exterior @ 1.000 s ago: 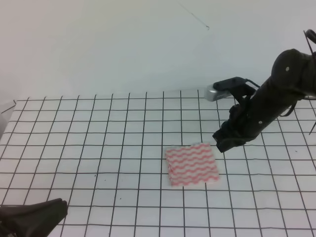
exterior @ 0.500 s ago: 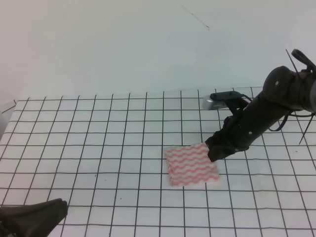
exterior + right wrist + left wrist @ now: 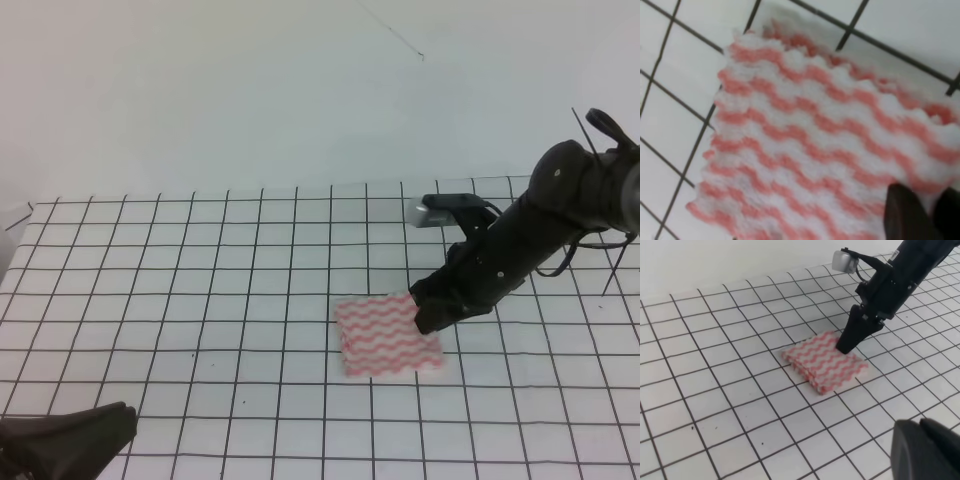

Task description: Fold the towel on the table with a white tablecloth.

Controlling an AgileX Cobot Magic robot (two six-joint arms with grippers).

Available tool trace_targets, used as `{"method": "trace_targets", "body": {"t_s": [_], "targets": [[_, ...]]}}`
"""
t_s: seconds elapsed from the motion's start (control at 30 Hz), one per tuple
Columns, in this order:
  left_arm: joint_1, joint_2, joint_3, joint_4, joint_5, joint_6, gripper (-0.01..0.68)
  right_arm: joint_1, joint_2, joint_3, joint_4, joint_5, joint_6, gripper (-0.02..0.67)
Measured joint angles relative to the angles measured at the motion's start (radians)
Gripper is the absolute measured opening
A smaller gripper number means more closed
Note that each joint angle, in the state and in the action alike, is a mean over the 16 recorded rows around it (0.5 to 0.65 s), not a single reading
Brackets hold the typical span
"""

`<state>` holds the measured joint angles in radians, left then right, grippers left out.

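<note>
The striped towel (image 3: 388,336) is lying folded into a small stack on the gridded tablecloth (image 3: 200,300), just right of centre. The right gripper (image 3: 428,318) is pressing its tip at the towel's 2 o'clock corner, probably flattening it; whether its jaws are apart cannot be told. The left gripper (image 3: 70,440) is resting at 7 o'clock, its jaws unreadable. A bare white wall (image 3: 250,90) is standing behind.

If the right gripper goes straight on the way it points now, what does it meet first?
The towel. The right gripper points down at its far right part and looks nearly on it already; whether it touches is unclear.
</note>
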<state>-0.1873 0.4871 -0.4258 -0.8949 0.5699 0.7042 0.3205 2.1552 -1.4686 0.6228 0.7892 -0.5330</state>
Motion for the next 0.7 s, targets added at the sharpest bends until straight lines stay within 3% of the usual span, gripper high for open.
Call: {"method": "trace_targets", "body": {"t_s": [0.3,0.7], "targets": [[0.000,0.000,0.000,0.000,0.000,-0.001,-0.001,0.000,0.001,0.000,-0.004,0.035,0.049,0.024],[0.000,0.000,0.000,0.000,0.000,-0.001,-0.001,0.000,-0.002,0.000,-0.014,0.058,0.087,0.015]]}}
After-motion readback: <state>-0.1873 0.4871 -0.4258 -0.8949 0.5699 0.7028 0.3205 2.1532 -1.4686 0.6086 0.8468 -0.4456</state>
